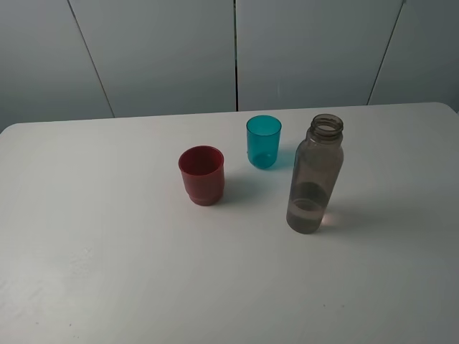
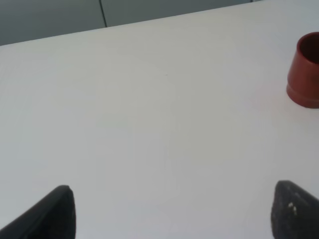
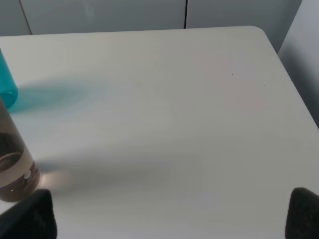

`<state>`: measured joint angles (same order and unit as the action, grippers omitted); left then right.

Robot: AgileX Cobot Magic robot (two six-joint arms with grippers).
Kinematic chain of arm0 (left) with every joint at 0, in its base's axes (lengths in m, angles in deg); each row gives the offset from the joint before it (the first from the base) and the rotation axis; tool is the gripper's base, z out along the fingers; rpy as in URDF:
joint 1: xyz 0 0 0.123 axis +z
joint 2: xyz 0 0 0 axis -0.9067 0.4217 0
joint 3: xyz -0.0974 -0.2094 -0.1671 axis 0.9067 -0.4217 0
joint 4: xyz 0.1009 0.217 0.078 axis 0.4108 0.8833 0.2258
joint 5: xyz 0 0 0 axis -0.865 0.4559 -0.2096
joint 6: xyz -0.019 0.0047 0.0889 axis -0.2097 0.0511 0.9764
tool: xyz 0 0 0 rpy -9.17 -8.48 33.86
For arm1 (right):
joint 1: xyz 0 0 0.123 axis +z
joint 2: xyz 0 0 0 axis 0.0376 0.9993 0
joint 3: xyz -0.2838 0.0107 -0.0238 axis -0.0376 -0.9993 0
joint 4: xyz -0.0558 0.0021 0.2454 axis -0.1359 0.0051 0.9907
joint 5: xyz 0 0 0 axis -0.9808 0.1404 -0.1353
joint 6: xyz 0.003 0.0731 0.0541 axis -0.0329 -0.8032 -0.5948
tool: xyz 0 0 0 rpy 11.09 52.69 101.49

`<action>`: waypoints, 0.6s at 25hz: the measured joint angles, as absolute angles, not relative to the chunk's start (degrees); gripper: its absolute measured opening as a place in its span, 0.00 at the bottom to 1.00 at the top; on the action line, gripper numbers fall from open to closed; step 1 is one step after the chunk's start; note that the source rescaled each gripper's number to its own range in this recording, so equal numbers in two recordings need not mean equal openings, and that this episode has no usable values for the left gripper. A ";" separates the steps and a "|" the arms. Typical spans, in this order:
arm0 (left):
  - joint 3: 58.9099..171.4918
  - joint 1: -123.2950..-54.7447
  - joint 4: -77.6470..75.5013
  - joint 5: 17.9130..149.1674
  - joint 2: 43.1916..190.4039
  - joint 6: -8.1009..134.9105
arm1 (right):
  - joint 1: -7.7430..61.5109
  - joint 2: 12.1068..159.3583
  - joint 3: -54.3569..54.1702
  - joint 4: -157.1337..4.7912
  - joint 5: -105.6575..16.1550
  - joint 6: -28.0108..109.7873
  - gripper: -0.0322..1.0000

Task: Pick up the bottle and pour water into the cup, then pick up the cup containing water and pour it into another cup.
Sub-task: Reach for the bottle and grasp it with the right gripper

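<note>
We see three things standing upright on the white tabletop (image 1: 107, 251), none touching another. The smoky grey-brown bottle (image 1: 315, 175) is right of the middle in the high view, its threaded neck uncapped and a shallow layer of water in its lower part. The translucent teal cup (image 1: 264, 142) is near it, further back and a little to the left. The opaque red cup (image 1: 201, 175) with the stepped base stands left of the teal cup and nearer the front edge. We cannot tell whether either cup holds anything.

Neither arm shows in the high view. In the left wrist view we find the left gripper (image 2: 174, 214) released, its two dark fingers spread wide over bare tabletop with nothing between them; the red cup lies well ahead and off to one side. In the right wrist view the right gripper (image 3: 167, 216) is likewise spread wide and holds nothing. The bottle's base is close by one of its fingers, and a sliver of the teal cup shows beyond the bottle.
</note>
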<state>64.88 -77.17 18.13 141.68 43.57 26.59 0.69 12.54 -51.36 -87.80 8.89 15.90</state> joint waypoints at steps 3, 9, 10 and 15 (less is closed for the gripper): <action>64.88 -78.18 18.13 141.68 43.57 26.59 | 0.69 12.54 -51.36 -87.80 8.89 15.90 1.00; 64.88 -73.54 18.13 141.68 43.57 26.70 | 0.69 12.54 -51.36 -87.80 8.89 15.90 1.00; 64.88 -72.53 18.13 141.68 43.57 26.70 | 0.69 12.54 -51.36 -87.80 8.89 15.90 1.00; 64.88 -70.56 18.13 141.68 43.57 26.70 | 0.69 12.54 -51.36 -87.80 8.89 15.90 1.00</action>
